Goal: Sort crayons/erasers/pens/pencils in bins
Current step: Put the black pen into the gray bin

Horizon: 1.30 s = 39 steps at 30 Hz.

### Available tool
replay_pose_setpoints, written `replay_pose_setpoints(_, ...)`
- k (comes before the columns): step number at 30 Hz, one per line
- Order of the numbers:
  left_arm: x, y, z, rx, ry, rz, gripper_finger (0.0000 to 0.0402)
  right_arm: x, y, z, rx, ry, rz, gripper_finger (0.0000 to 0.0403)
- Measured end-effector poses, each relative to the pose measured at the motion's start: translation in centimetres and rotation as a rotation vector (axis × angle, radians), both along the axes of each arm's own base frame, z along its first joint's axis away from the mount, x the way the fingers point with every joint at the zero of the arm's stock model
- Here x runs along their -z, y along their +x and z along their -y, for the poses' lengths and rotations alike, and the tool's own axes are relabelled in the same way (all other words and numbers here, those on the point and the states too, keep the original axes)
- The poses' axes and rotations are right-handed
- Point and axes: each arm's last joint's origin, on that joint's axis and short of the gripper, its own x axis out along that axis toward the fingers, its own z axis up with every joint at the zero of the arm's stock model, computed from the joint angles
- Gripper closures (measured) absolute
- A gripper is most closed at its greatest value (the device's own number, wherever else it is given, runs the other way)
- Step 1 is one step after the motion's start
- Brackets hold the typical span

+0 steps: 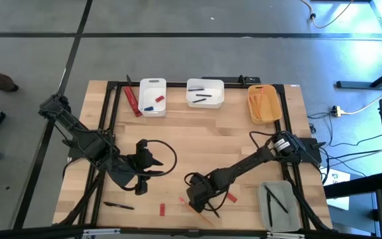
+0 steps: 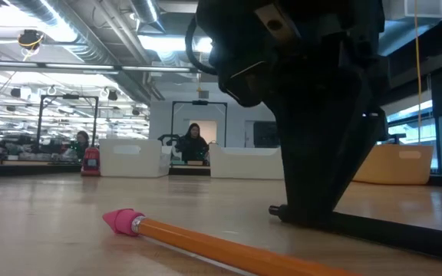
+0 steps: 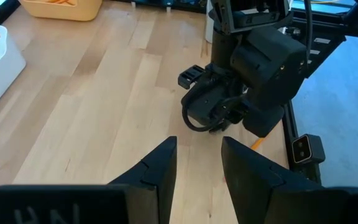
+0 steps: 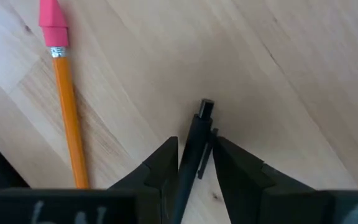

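A black pen (image 4: 204, 115) lies flat on the wooden table near its front edge. My right gripper (image 4: 196, 144) points down over it, open, one finger on each side of the pen's barrel; I see no touch. Beside it lies an orange pencil (image 4: 67, 112) with a pink end (image 2: 121, 221), also flat on the table. In the high view my right gripper (image 1: 196, 196) (image 1: 203, 211) is just beyond the pencil. My left gripper (image 3: 199, 146) waits open and empty above the table at the left middle (image 1: 156, 163).
Along the far edge stand a narrow white bin (image 1: 153, 96), a wider white bin (image 1: 205, 93) and a yellow-orange bin (image 1: 264, 104); a grey bin (image 1: 278, 206) sits near right. Another black pen (image 1: 118, 206) and a small red piece (image 1: 162, 210) lie near the front edge.
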Motion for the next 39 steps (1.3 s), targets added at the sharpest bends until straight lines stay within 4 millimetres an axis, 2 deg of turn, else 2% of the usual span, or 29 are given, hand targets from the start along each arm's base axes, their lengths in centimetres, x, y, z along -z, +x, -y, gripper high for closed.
replay_pose_setpoints(7, 0.0, 0.0, 0.0, 0.0, 0.0, 0.0, 0.0282, 0.1, 0.0, 0.0, 0.024, 0.01, -0.011, 0.0301)
replay_pose_setpoints(16, 0.0, 0.0, 0.0, 0.0, 0.0, 0.0, 0.0282, 0.2, 0.0, 0.1, 0.001, -0.007, -0.006, 0.0362)
replay_pose_setpoints(27, 0.0, 0.0, 0.0, 0.0, 0.0, 0.0, 0.0282, -0.3, -0.1, 0.1, -0.026, -0.007, 0.014, 0.0353)
replay_pose_setpoints(32, 0.0, 0.0, 0.0, 0.0, 0.0, 0.0, 0.0282, -1.5, 0.0, 0.2, -0.051, -0.027, -0.007, 0.0353)
replay_pose_setpoints(39, 0.0, 0.0, 0.0, 0.0, 0.0, 0.0, 0.0282, -5.3, -0.1, 0.3, -0.12, -0.118, -0.065, 0.0352)
